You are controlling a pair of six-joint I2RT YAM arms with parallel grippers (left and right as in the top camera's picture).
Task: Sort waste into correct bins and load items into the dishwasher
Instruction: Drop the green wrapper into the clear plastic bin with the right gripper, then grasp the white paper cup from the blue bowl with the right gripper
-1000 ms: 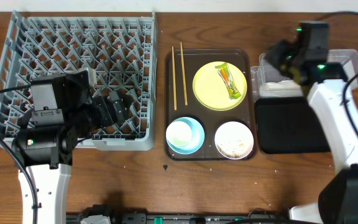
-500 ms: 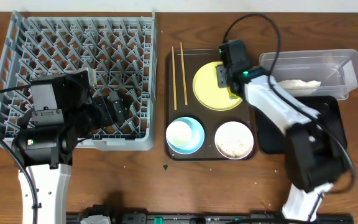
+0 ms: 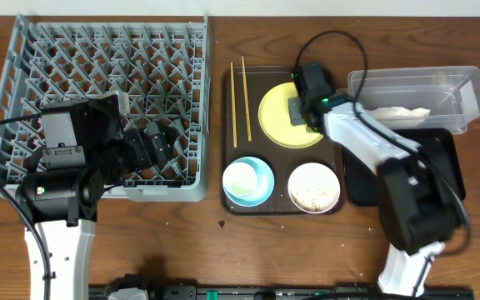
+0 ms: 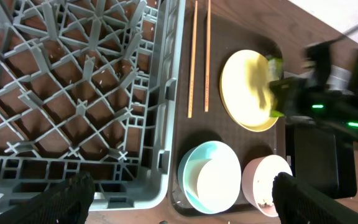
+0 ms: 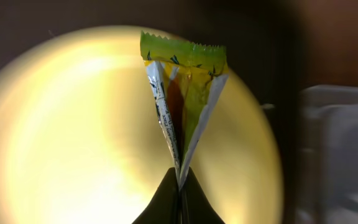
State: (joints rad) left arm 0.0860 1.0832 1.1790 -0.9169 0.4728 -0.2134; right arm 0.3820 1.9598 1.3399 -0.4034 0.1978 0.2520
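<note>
The right gripper [image 5: 180, 190] is closed on the near end of the snack wrapper [image 5: 182, 93], which is pinched into a narrow fold between the fingertips. From the jaws the wrapper runs straight ahead, its long axis in line with the fingers and its serrated end farthest off. Beneath it the yellow plate [image 5: 73, 137] is seen; whether the wrapper has cleared the plate cannot be told. To one side of the jaws, just past the plate's rim, a corner of the clear tub [image 5: 337, 143] is met, with the crumpled napkin [image 3: 400, 112] lying in it and the black tray [image 3: 448, 162] alongside. A lift and a short sideways carry are judged to be called for, over the lip of the serving tray [image 3: 227, 142] and the tub's wall; the room above is open. The chopsticks [image 3: 240, 100] lie on the opposite side and need not be crossed. The left gripper [image 4: 184, 186] is spread wide and empty at the edge of the dish rack [image 4: 73, 74], well apart from the wrapper, so the right arm is the nearer.
</note>
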